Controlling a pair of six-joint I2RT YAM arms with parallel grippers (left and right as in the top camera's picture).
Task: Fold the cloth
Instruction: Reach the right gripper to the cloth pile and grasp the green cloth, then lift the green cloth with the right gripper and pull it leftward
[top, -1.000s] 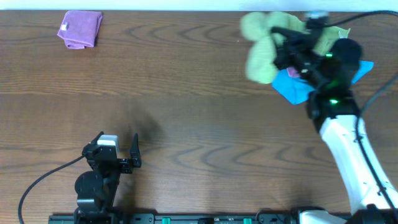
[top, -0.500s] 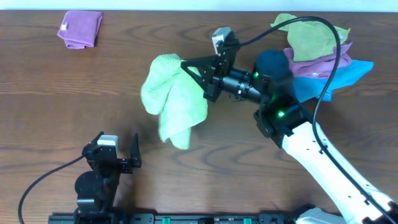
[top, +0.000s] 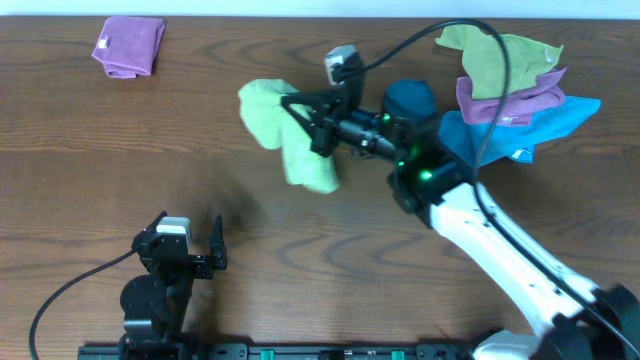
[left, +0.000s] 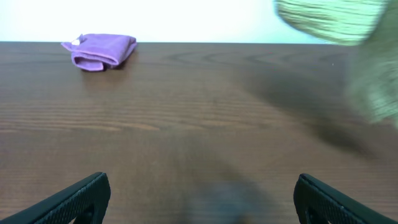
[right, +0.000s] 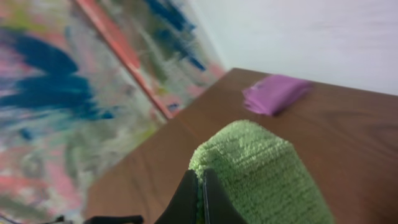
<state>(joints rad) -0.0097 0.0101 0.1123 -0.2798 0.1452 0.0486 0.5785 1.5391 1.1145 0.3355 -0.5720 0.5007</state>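
Observation:
The lime-green cloth (top: 283, 135) hangs bunched in the air over the table's middle, held by my right gripper (top: 305, 118), which is shut on its edge. In the right wrist view the two fingers (right: 201, 198) pinch the cloth (right: 267, 174) between them. The cloth also shows blurred at the upper right of the left wrist view (left: 348, 37). Its white tag is not visible. My left gripper (top: 187, 247) rests open and empty near the front edge, far from the cloth; its fingertips (left: 199, 199) frame bare table.
A folded purple cloth (top: 130, 45) lies at the far left; it also shows in the left wrist view (left: 99, 51) and the right wrist view (right: 273, 93). A pile of olive-green (top: 495, 55), purple (top: 510, 98) and blue (top: 520, 130) cloths sits at the far right.
My right arm swung the lime-green cloth from the pile at the far right leftwards to the table's middle. The left arm has not moved.

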